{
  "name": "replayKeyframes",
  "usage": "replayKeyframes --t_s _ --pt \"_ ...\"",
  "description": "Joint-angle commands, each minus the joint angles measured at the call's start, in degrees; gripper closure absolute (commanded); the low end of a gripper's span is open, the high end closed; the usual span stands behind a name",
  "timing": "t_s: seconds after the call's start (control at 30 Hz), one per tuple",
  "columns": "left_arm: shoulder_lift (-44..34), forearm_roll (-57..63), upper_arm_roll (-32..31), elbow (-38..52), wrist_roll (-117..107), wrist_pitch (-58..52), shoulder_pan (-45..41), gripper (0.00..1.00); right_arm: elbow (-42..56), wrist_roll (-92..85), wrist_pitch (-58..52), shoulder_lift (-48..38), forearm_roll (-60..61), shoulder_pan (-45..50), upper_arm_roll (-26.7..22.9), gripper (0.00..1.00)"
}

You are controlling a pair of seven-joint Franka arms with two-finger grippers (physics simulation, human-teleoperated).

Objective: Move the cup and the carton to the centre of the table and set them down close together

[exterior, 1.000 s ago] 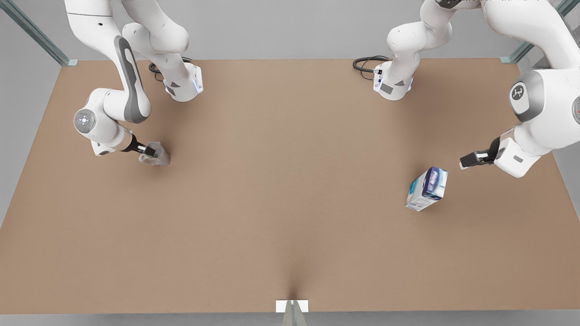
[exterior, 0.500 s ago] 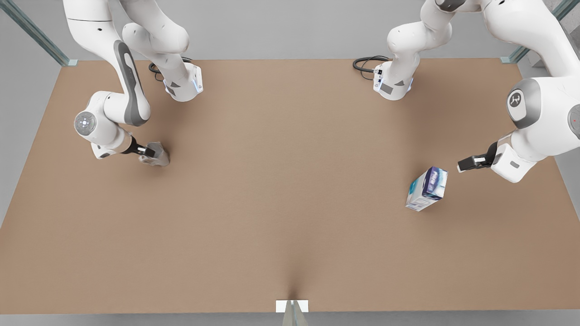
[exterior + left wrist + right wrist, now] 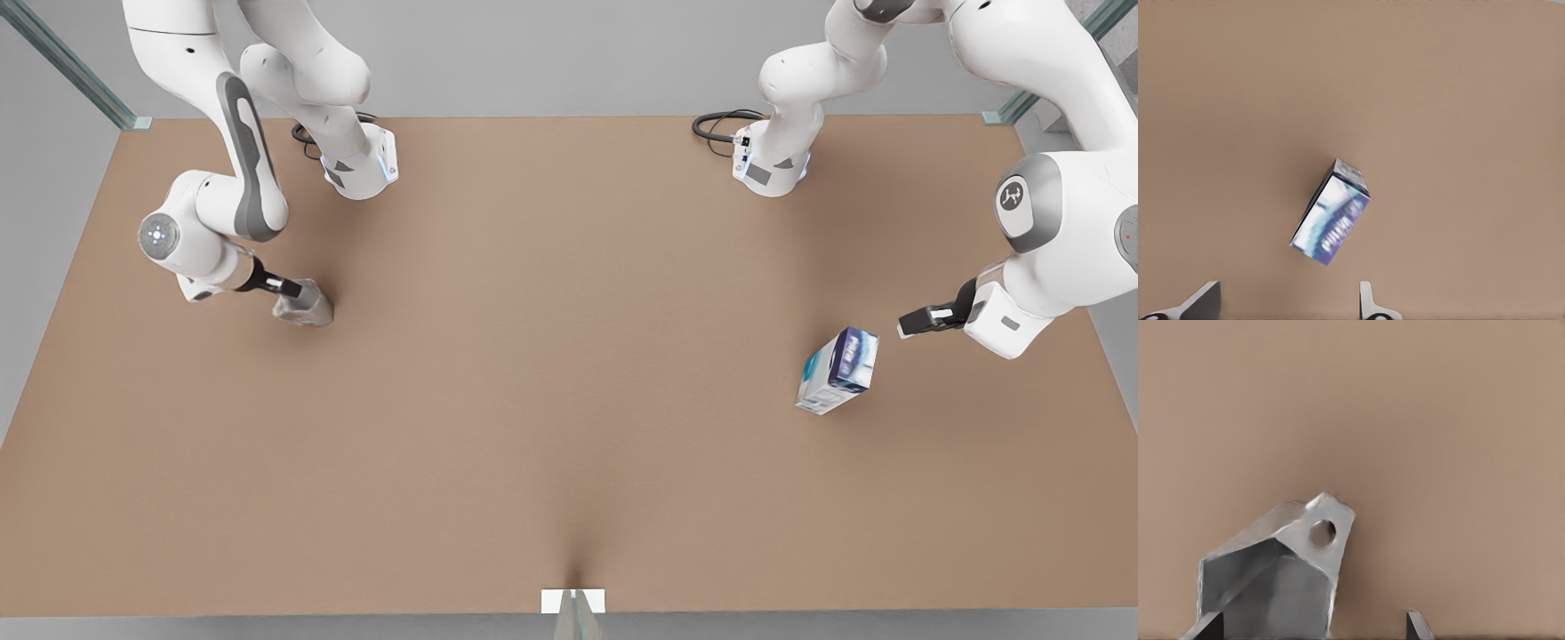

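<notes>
The carton (image 3: 837, 371), blue, teal and white, stands tilted on the table (image 3: 551, 356) at the front view's right. My left gripper (image 3: 905, 326) hovers just behind it, apart from it. In the left wrist view the carton (image 3: 1331, 213) lies ahead of the left gripper (image 3: 1286, 303), which is open. The pale grey faceted cup (image 3: 307, 308) sits at the front view's left. My right gripper (image 3: 298, 290) reaches down at it. Seen from the right wrist, the cup (image 3: 1278, 577) sits between the spread fingers of the open right gripper (image 3: 1313, 627), close to one fingertip (image 3: 1208, 628).
Two arm bases (image 3: 360, 169) (image 3: 772, 169) with black cables stand at the table's far edge. A small white tab (image 3: 573, 601) marks the near edge. Bare brown tabletop stretches between cup and carton.
The arm at the cup has shifted its wrist slightly up and left; the cup stayed put. The arm by the carton edged in a little a second ago, then held still.
</notes>
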Motion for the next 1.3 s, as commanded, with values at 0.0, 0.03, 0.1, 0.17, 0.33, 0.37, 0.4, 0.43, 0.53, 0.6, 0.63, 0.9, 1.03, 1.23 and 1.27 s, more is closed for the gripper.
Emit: replayKeyframes --t_s 0.0,0.03,0.1,0.17,0.33,0.37,0.4,0.43,0.53,0.6,0.63,0.9,1.03,1.23,1.27 --pt "0.0 0.0 0.0 0.0 0.0 0.0 0.0 0.0 -0.4 0.0 0.0 -0.6 0.0 0.7 0.0 0.0" --pt "0.0 0.0 0.0 0.0 -0.1 0.0 0.0 0.0 -0.5 0.0 0.0 -0.6 0.0 0.4 0.0 0.0" --pt "0.0 0.0 0.0 0.0 -0.1 0.0 0.0 0.0 -1.3 -0.1 0.1 -1.1 0.0 0.0 0.0 0.0" --pt "0.0 0.0 0.0 0.0 -0.1 0.0 0.0 0.0 -1.3 0.2 0.8 -0.9 0.3 0.1 0.1 0.0" --pt "0.0 0.0 0.0 0.0 -0.1 0.0 0.0 0.0 -2.5 0.3 3.5 -0.2 2.2 0.9 0.1 0.0" --pt "0.0 0.0 0.0 0.0 -0.1 0.0 0.0 0.0 -2.6 0.3 3.9 0.2 2.3 0.9 0.1 0.0" --pt "0.0 0.0 0.0 0.0 -0.1 0.0 0.0 0.0 -2.6 0.3 4.2 0.6 2.7 1.0 0.1 0.0" --pt "0.0 0.0 0.0 0.0 -0.1 -0.1 0.0 0.0 -3.0 0.3 5.4 1.0 2.7 1.1 0.1 0.0" --pt "0.0 0.0 0.0 0.0 -0.1 -0.1 0.0 0.0 -3.0 0.3 7.5 2.3 2.7 1.5 0.2 0.0" --pt "0.0 0.0 0.0 0.0 -0.1 -0.1 0.0 0.0 -3.0 0.2 8.5 3.2 2.7 1.5 0.1 0.0" --pt "0.0 0.0 0.0 0.0 -0.1 -0.1 0.0 0.0 -3.1 0.1 8.9 3.6 2.7 1.5 0.1 0.0" --pt "0.0 0.0 0.0 -0.1 -0.1 -0.3 0.0 0.0 -5.1 -1.5 9.5 3.6 2.7 0.5 0.1 0.0" --pt "0.0 0.0 -0.1 -0.4 -0.2 -0.3 0.0 0.0 -5.1 -1.5 11.2 5.8 2.7 1.2 0.1 0.0" --pt "0.0 0.0 -0.1 -1.1 -0.2 0.0 -0.1 0.0 -5.1 -1.5 12.1 8.2 2.7 2.3 0.3 0.0" --pt "-0.1 0.1 -0.1 -2.5 -0.1 1.4 -0.1 0.0 -5.1 -1.8 12.1 8.2 2.7 2.4 0.3 0.38"
